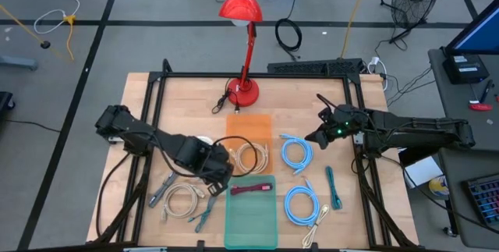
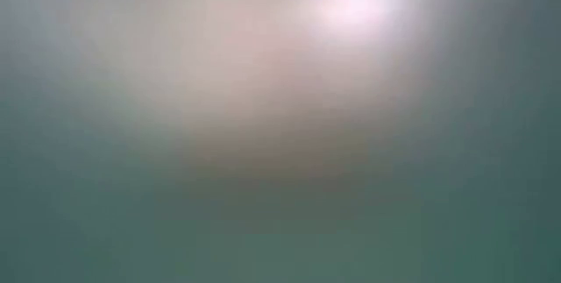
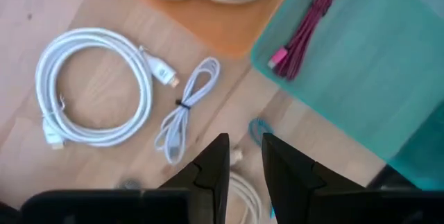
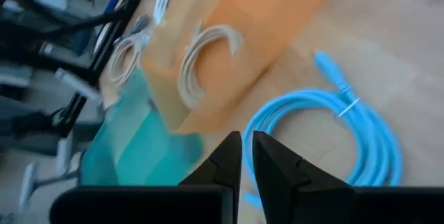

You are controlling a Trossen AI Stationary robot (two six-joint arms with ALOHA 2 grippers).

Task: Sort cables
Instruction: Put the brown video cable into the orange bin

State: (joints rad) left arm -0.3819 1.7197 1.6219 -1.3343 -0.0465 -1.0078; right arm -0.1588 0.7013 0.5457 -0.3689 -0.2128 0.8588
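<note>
1. Cables lying scattered over the table, mostly front half; sorting looks only partly done, judging by how few are sitting on mats.
2. Beige coil resting on the orange mat, magenta bundle lying on the teal mat – prob. the two sort zones, one cable in each.
3. Two light-blue coils sitting on bare wood right of the mats, w/ a green bundle just beside them and a cream bundle near the front edge – looking unsorted.
4. White coil and small grey bundles lying left of the teal mat, also off-mat.
5. Left gripper hovering over the gap btw white coil and mats; jaws standing a little apart, nothing btw them – prob. lining up on the thin white bundle showing just ahead in the left wrist view.
6. Right gripper hanging beside the upper blue coil, jaws nearly together, holding nothing; seems to be waiting clear.
7. Red lamp standing at the back edge, out of the work area.
8. Low view showing only blur, no info.
</note>
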